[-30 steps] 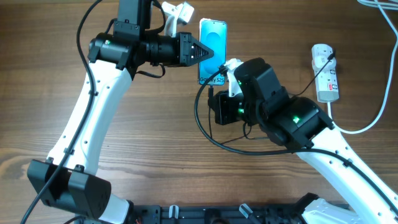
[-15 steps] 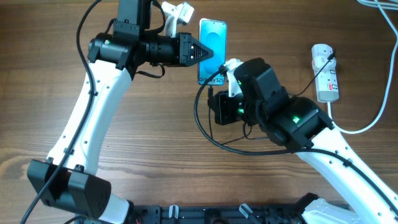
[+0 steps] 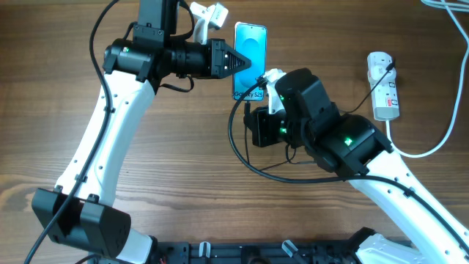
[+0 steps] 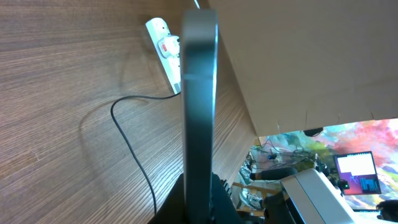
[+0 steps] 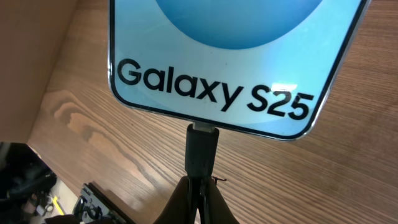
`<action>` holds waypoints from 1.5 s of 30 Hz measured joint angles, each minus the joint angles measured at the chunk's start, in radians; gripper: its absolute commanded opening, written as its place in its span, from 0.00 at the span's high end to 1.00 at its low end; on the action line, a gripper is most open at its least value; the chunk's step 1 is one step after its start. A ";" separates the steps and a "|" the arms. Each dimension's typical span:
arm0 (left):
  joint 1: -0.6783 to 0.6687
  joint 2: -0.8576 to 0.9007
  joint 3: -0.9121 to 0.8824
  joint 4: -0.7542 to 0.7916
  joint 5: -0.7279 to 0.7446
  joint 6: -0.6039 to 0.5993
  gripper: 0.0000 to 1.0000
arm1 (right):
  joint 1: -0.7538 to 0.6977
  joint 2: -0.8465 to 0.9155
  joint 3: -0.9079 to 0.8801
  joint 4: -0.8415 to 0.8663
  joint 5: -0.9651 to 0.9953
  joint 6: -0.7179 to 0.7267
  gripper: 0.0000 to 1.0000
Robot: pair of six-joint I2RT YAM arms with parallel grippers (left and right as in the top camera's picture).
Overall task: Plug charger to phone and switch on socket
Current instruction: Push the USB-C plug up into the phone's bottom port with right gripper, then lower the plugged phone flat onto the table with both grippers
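The phone (image 3: 250, 44) with its blue-green screen is held up over the back middle of the table. My left gripper (image 3: 248, 64) is shut on its side; the left wrist view shows its grey edge (image 4: 199, 93) between the jaws (image 4: 199, 208). My right gripper (image 5: 200, 186) is shut on the charger's black connector (image 5: 201, 150), whose tip touches the phone's bottom edge below the "Galaxy S25" text (image 5: 211, 93). The thin black charger cable (image 3: 242, 150) loops under the right arm. The white socket (image 3: 384, 84) lies at the right and also shows in the left wrist view (image 4: 166, 51).
The socket's thick white cord (image 3: 440, 143) curves along the right edge. A black plug (image 3: 386, 68) sits in the socket. The right arm's body (image 3: 330, 132) covers the table's middle. A black rail (image 3: 256, 253) runs along the front edge.
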 measured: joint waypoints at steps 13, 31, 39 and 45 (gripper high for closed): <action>0.006 0.000 0.000 0.000 0.000 0.000 0.96 | 0.001 0.000 0.000 0.012 0.008 -0.015 0.96; 0.013 0.000 0.003 0.000 -0.017 0.003 0.96 | 0.005 0.000 0.000 0.043 0.039 -0.027 0.94; 0.005 0.000 0.000 -0.045 -0.016 0.011 0.96 | -0.009 0.000 0.023 0.106 0.095 -0.027 0.63; 0.002 0.000 0.000 -0.045 -0.047 0.011 0.96 | -0.011 0.000 0.027 0.068 0.104 -0.023 0.48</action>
